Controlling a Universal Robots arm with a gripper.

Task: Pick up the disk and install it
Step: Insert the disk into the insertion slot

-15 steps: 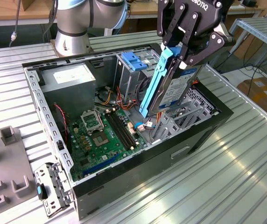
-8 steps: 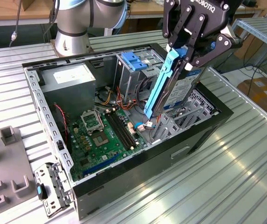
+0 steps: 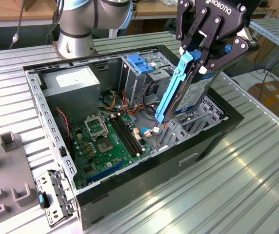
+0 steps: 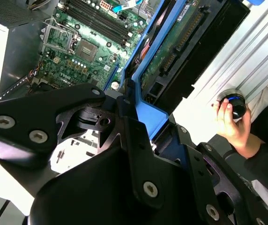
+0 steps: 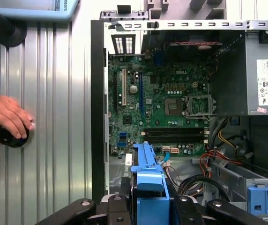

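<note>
The jaws are closed on the disk (image 3: 190,95), the black fingers of the gripper (image 3: 199,66) pinching its upper end across the bright blue plastic rails. In both wrist views the same clamp shows, with the blue end tab between the dark linkage bars of the gripper (image 4: 143,117) (image 5: 145,206).

Nearest in the exterior view lies the ribbed aluminium table (image 3: 227,195). On it, at the exterior view's left, sit a grey moulded fixture (image 3: 8,185) and a perforated metal bracket (image 3: 51,200) carrying a small blue latch. The open black computer case (image 3: 129,190) stands on the table, its green motherboard (image 3: 105,141) lying flat inside.

The disk hangs steeply tilted over the case's side at the exterior view's right, its lower end down among the grey metal drive cage (image 3: 178,131). Whether it touches the cage cannot be told. In the second wrist view its underside (image 4: 181,42) is a green circuit board framed in blue.

Farther back sit a grey power supply (image 3: 76,83) with a white sticker and a blue-latched drive bay (image 3: 140,62). Behind the case rises the arm's rounded silver base (image 3: 81,24). The wrist reaches in from above.

In both wrist views a person's hand (image 4: 230,124) (image 5: 5,115) rests on a round black knob (image 4: 236,105) (image 5: 10,136) on the table beside the case.
</note>
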